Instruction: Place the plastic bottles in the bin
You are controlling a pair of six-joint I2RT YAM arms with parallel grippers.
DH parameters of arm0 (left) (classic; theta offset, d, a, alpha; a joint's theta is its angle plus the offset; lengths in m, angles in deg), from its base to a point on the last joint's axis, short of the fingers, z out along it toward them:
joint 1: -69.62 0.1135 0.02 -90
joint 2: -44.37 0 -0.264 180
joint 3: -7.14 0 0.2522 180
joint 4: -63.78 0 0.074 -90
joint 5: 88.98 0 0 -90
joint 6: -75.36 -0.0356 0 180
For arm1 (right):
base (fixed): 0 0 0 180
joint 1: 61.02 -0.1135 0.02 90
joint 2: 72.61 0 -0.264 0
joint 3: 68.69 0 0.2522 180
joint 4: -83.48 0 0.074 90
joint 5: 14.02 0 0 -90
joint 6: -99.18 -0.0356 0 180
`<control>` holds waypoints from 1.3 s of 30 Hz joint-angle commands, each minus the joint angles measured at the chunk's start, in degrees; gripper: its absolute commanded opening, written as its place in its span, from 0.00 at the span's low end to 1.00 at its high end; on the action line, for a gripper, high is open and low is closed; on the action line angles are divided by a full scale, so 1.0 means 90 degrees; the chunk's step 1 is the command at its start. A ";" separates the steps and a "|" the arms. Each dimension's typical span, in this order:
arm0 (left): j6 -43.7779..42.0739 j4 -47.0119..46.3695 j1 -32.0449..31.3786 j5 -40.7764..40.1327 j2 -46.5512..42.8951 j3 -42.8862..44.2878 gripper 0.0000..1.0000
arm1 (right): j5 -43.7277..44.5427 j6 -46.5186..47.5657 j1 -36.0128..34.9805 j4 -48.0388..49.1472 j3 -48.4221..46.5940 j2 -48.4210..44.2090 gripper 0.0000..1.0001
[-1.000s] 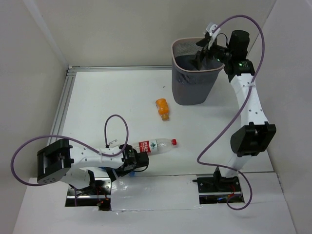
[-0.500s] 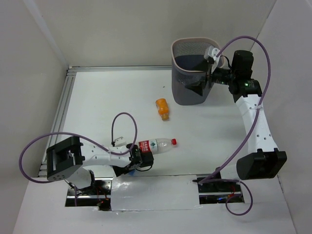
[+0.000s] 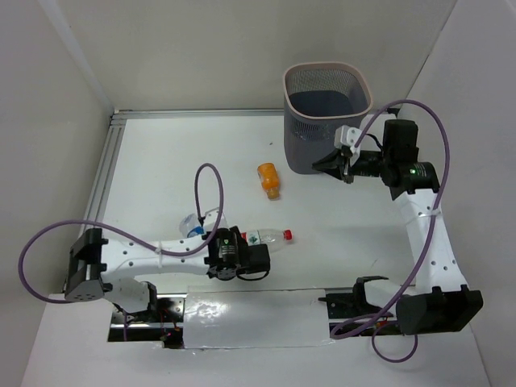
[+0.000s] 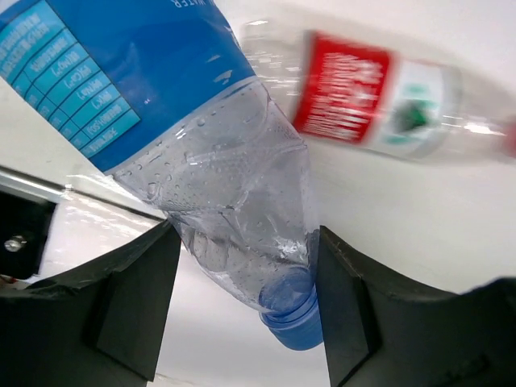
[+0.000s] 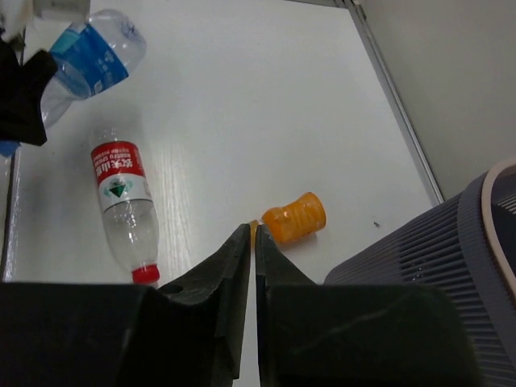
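Observation:
My left gripper (image 4: 246, 242) is shut on the neck of a clear bottle with a blue label (image 4: 129, 72), its blue cap (image 4: 292, 310) pointing away from the camera. From above, this gripper (image 3: 214, 242) holds that bottle (image 3: 193, 224) near the table's front. A red-label bottle (image 3: 262, 237) (image 4: 379, 101) (image 5: 121, 201) lies beside it. A small orange bottle (image 3: 268, 179) (image 5: 294, 218) lies mid-table. The mesh bin (image 3: 310, 149) (image 5: 435, 250) stands at the back right. My right gripper (image 3: 322, 164) (image 5: 251, 230) hangs shut and empty in front of the bin's wall.
An aluminium rail (image 3: 109, 169) runs along the table's left and far edges. White walls close in on all sides. Purple cables (image 3: 201, 189) loop above both arms. A shiny strip (image 3: 258, 314) covers the near edge between the arm bases.
My right gripper has left the bin's mouth, dropped in front of the bin and shut. My left gripper closed on the blue-label bottle and swung it up toward the red-label bottle.

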 commanded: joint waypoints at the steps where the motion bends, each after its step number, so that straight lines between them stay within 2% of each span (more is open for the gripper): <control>1: -0.0202 0.0824 -0.0088 -0.0939 -0.0313 0.0663 0.00 | 0.0137 0.0555 -0.0034 -0.0414 0.0343 -0.0208 0.12; 5: -0.0944 0.0824 -0.0088 -0.1437 -0.0294 0.1503 0.00 | 0.0411 0.0633 -0.0034 -0.0483 0.0735 -0.0501 0.12; 9: -0.1910 0.0514 -0.0088 -0.2490 -0.0021 0.2713 0.00 | 0.0713 0.0535 0.0024 -0.0415 0.1232 -0.0814 0.07; 10: -0.2801 0.0164 -0.0088 -0.2966 -0.0020 0.3151 0.00 | 0.0714 0.0661 0.0102 -0.0415 0.1340 -0.0872 0.07; 12: -0.4248 -0.1025 0.0097 -0.3205 0.0058 0.3427 0.00 | 0.0782 0.0662 0.0103 -0.0415 0.1721 -0.1067 0.05; 13: -0.6025 -0.2839 0.0252 -0.2974 -0.0019 0.3370 0.00 | 0.0782 0.0739 0.0103 -0.0415 0.1828 -0.1126 0.05; 14: -0.6845 -0.3814 0.0660 -0.2662 -0.0107 0.3225 0.00 | 0.0860 0.0740 0.0103 -0.0415 0.2013 -0.1233 0.05; 16: -0.7913 -0.5409 0.1189 -0.1717 -0.0458 0.2854 0.00 | 0.0860 0.0808 0.0161 -0.0473 0.2151 -0.1311 0.05; 17: -0.8459 -0.6499 0.1810 -0.0580 -0.0556 0.2514 0.00 | 0.0918 0.0809 0.0161 -0.0473 0.2248 -0.1312 0.05; 18: -0.8581 -0.7012 0.2474 0.0543 -0.0557 0.2424 0.00 | 0.0919 0.0809 0.0219 -0.0473 0.2346 -0.1467 0.07; 19: -0.8582 -0.7018 0.2480 0.1037 -0.0557 0.2500 0.00 | 0.0919 0.0809 0.0220 -0.0473 0.2347 -0.1468 0.07; 22: -0.8514 -0.7388 0.3649 0.2589 -0.0119 0.2890 0.00 | 0.0919 0.0935 0.0278 -0.0541 0.2561 -0.1663 0.07; 23: -0.8368 -0.7524 0.3923 0.3726 0.0221 0.3143 0.00 | 0.0919 0.0936 0.0278 -0.0541 0.2620 -0.1664 0.07; 24: -0.8290 -0.7680 0.4361 0.4202 0.0388 0.3252 0.00 | 0.0919 0.0936 0.0278 -0.0541 0.2746 -0.1751 0.07; 26: -0.8075 -0.8198 0.4647 0.5235 0.0885 0.3641 0.00 | 0.0919 0.0936 0.0278 -0.0474 0.2864 -0.1840 0.08; 28: -0.7938 -0.8578 0.4892 0.5805 0.1228 0.3983 0.00 | 0.0919 0.0936 0.0278 -0.0473 0.3010 -0.1908 0.08; 34: -0.7079 -0.9526 0.5010 0.7291 0.2769 0.5438 0.00 | 0.0919 0.0936 0.0337 -0.0473 0.3225 -0.1967 0.08; 39: -0.6834 -0.9615 0.4941 0.7186 0.3875 0.6718 0.00 | 0.0860 0.0877 0.0396 -0.0473 0.3284 -0.2025 0.09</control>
